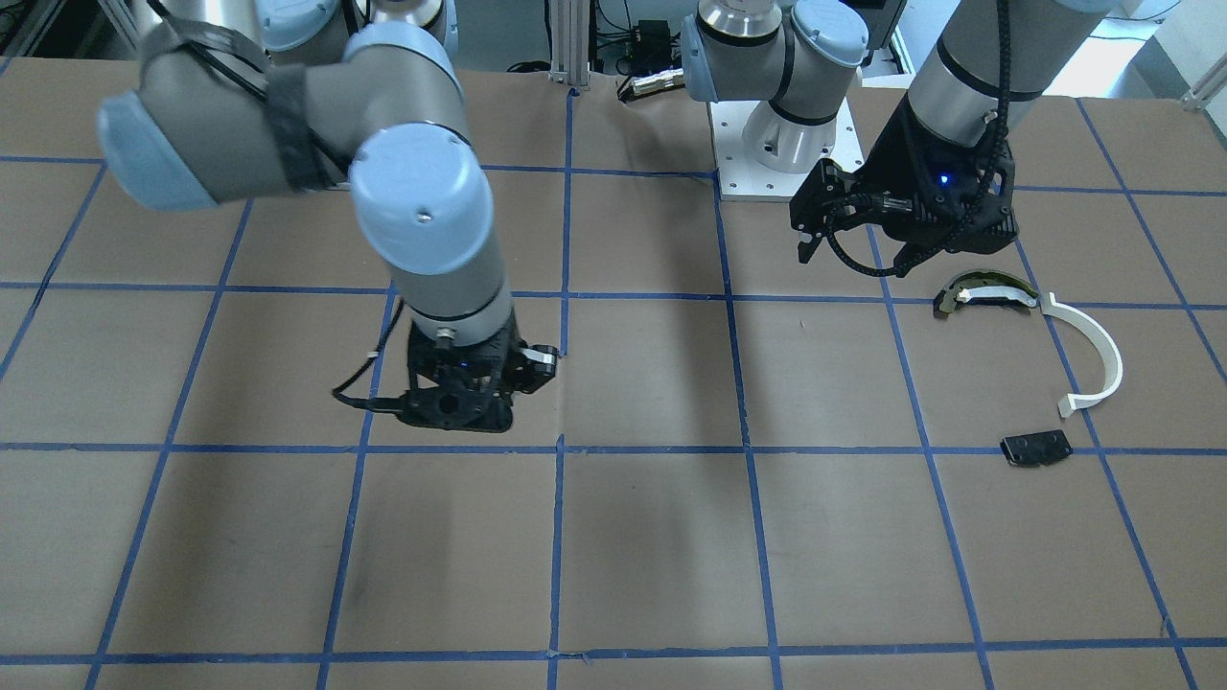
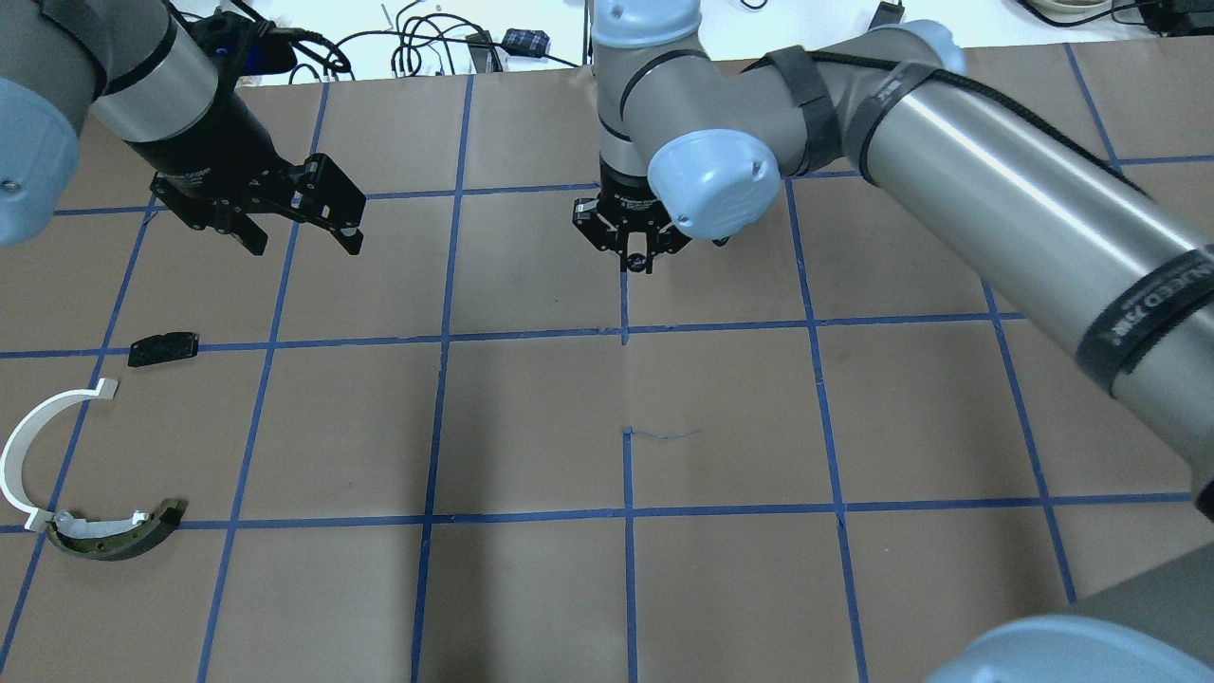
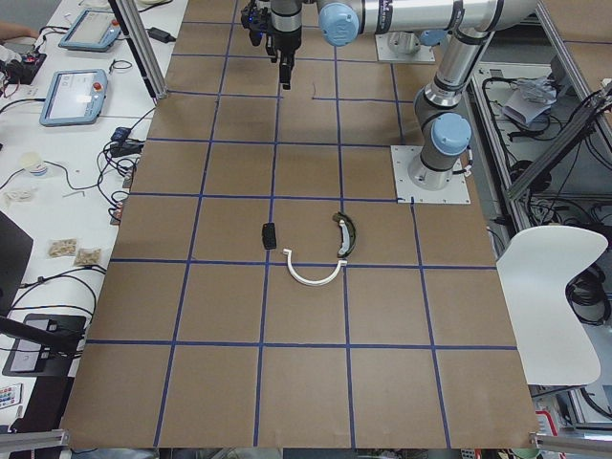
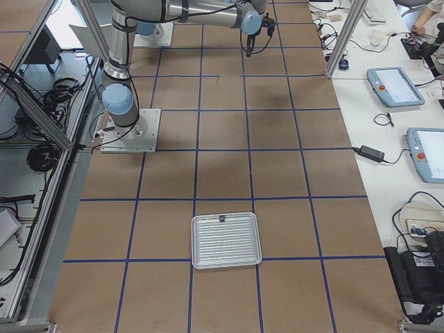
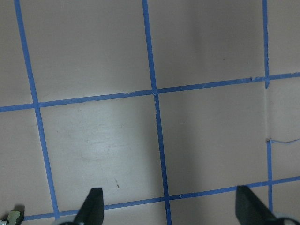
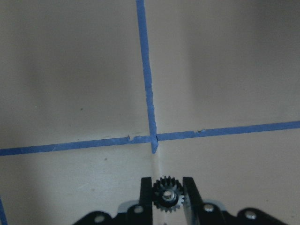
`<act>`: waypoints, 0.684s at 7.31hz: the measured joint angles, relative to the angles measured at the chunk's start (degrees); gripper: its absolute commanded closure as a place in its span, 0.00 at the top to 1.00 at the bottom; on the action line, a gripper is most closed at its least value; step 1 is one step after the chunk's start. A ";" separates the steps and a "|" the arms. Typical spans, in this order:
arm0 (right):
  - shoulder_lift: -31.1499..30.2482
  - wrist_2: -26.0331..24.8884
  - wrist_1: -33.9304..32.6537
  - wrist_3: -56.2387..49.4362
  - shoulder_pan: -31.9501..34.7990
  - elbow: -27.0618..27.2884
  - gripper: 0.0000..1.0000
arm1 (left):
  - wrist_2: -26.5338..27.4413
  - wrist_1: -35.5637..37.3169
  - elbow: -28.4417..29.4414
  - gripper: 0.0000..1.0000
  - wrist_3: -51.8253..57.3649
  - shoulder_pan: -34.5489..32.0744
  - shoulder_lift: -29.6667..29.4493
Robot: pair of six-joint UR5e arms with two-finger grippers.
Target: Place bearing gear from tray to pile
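Note:
My right gripper (image 6: 167, 186) is shut on a small dark toothed bearing gear (image 6: 167, 195) and holds it above the brown table near a blue tape crossing. It also shows at table centre in the overhead view (image 2: 637, 261). My left gripper (image 2: 303, 247) is open and empty, hovering above the pile's side of the table; its fingertips (image 5: 93, 206) show wide apart. The pile lies at the left: a white half-ring strip (image 2: 19, 455), a dark curved piece with white-yellow trim (image 2: 114, 536) and a flat black plate (image 2: 163, 348). The metal tray (image 4: 225, 241) lies far off on the right end.
The table is brown paper with a blue tape grid (image 2: 626, 332). The left arm's base plate (image 1: 786, 163) stands at the robot's edge. Tablets, cables and small items lie on white side benches (image 4: 395, 83) beyond the far edge.

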 measured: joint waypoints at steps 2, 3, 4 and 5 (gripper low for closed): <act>1.08 -0.21 -3.53 1.02 1.41 1.86 0.62 | 0.51 0.07 -0.35 1.00 -0.16 0.04 -0.27; 1.11 -0.26 -3.99 1.15 1.54 2.19 0.64 | 0.88 0.04 -0.52 1.00 -0.27 -0.11 -0.23; 1.07 -0.34 -4.34 1.05 1.56 2.24 0.65 | 3.41 -0.09 -0.82 1.00 -0.52 -0.42 -0.15; 0.83 -0.68 -4.64 0.40 1.13 2.09 0.67 | 6.52 -0.25 -1.15 1.00 -0.77 -0.90 -0.17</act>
